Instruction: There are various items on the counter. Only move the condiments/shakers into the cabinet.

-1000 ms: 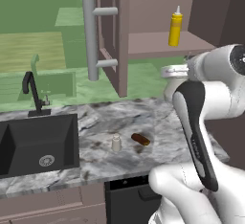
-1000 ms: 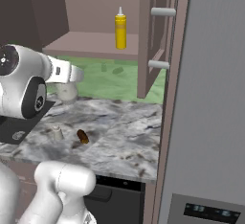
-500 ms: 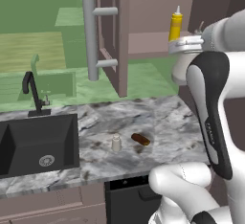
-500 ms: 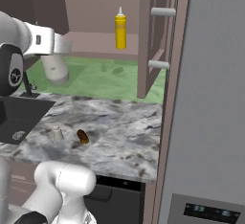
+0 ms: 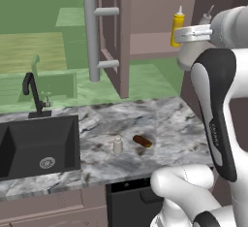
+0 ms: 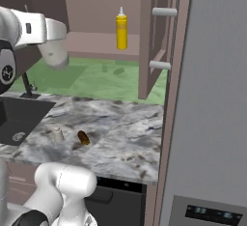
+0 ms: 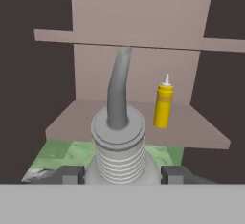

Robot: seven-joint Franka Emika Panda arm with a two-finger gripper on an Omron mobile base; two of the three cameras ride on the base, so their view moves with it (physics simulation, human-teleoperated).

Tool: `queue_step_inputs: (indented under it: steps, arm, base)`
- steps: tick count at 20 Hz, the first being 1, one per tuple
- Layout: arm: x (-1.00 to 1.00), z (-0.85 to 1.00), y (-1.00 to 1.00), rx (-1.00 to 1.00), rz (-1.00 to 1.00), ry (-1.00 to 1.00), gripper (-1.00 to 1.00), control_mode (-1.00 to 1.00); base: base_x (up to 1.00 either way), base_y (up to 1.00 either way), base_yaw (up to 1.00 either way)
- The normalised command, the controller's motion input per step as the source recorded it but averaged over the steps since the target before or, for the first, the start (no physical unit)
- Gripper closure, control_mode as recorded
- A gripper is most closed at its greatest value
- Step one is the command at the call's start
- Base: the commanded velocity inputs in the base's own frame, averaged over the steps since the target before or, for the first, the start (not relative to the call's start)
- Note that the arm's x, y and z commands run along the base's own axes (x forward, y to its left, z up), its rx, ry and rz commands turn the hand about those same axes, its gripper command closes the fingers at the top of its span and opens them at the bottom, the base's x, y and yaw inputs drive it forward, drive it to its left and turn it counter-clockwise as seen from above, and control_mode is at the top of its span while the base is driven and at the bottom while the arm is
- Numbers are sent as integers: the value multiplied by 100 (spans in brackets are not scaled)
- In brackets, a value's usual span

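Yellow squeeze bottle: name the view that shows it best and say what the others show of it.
The right base view: the yellow squeeze bottle stands whole and unobstructed on the cabinet shelf. The hand view shows it whole too, beside the held white bottle. In the left base view the arm hides its lower part.

The left base view looks forward and down from behind the arm, over the marbled counter [image 5: 164, 124] and black sink [image 5: 38, 146], up to the open cabinet [image 5: 160, 32]. The right base view faces the same counter [image 6: 130, 133] from the other side, with a grey appliance front [image 6: 212, 99] near on its right. Both share the yellow squeeze bottle [image 5: 178, 26] [image 6: 121, 28] on the shelf, the shaker [image 5: 117, 144] [image 6: 58, 134] and the brown lump [image 5: 142, 141] [image 6: 83, 137]. The hand view sits close, level with the cabinet shelf [image 7: 191, 137], facing in.
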Motion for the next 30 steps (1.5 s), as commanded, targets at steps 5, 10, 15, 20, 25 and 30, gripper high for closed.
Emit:
queue_step_inputs:
  steps: [5,10,15,20,25,30]
  arm:
    - [26,0,0,2,0,-9,100,-100]
    - [31,10,-6,14,0,-3,100,-100]
    - [20,0,0,0,0,0,100,-100]
    - [45,0,0,0,0,0,100,-100]
    - [51,0,0,0,0,0,100,-100]
    - [45,0,-1,0,0,0,100,-100]
  base:
    - [0,0,0]
    - [0,0,0]
    - [0,0,0]
    - [0,0,0]
    - [0,0,0]
    - [0,0,0]
